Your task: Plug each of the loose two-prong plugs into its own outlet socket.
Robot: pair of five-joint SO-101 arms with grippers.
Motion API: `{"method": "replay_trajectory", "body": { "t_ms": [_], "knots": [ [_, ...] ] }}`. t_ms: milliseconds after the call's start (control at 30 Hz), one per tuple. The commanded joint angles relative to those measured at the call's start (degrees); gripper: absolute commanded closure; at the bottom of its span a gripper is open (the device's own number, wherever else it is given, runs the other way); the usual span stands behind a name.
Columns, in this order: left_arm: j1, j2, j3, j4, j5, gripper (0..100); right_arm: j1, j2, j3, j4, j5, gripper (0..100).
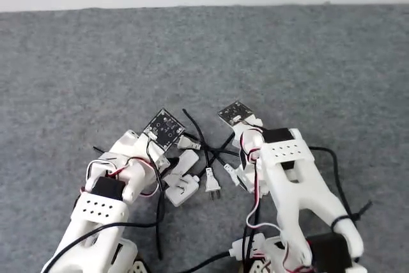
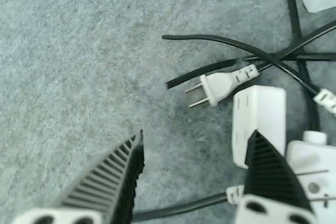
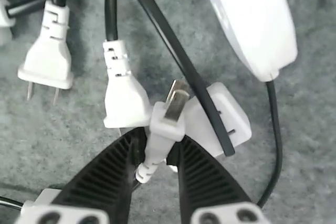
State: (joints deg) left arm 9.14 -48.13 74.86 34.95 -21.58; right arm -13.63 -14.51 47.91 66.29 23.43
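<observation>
My right gripper [image 3: 157,150] is shut on a white two-prong plug [image 3: 166,121], whose prongs point away from the wrist toward a white outlet socket [image 3: 223,116] lying just beyond. Two other white plugs [image 3: 124,92] [image 3: 47,61] rest on the carpet beside it. My left gripper [image 2: 194,174] hangs open over the carpet with nothing between its fingers. Ahead of it lie a loose white plug [image 2: 220,86] and a white outlet block [image 2: 260,121] near one finger. In the high view the loose plug [image 1: 212,183] lies between the left gripper [image 1: 169,161] and the right gripper [image 1: 240,172].
Black cords [image 1: 203,142] cross in a tangle between the arms, and one cord [image 3: 173,45] runs over the socket. A large white housing [image 3: 252,14] sits close beside the socket. Grey carpet [image 1: 204,55] stretches open toward the far side.
</observation>
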Motion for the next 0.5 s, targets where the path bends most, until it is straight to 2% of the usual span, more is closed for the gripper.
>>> {"method": "replay_trajectory", "body": {
  "t_ms": [0,167,367,467],
  "knots": [
    [2.29,0.18,-0.04,-1.49,-0.62,70,-0.22,3.91,0.97,-0.31,0.88,98.6],
    [2.11,0.18,-0.04,-1.58,-0.53,70,-0.04,4.35,-1.32,0.31,0.88,97.4],
    [2.2,0.18,-0.04,-1.58,-0.62,70,-0.13,4.62,-3.69,2.68,0.88,84.2],
    [2.2,0.18,-0.04,-1.58,-0.62,70,0.04,4.35,-3.69,2.59,0.88,85.0]
  ]
}}
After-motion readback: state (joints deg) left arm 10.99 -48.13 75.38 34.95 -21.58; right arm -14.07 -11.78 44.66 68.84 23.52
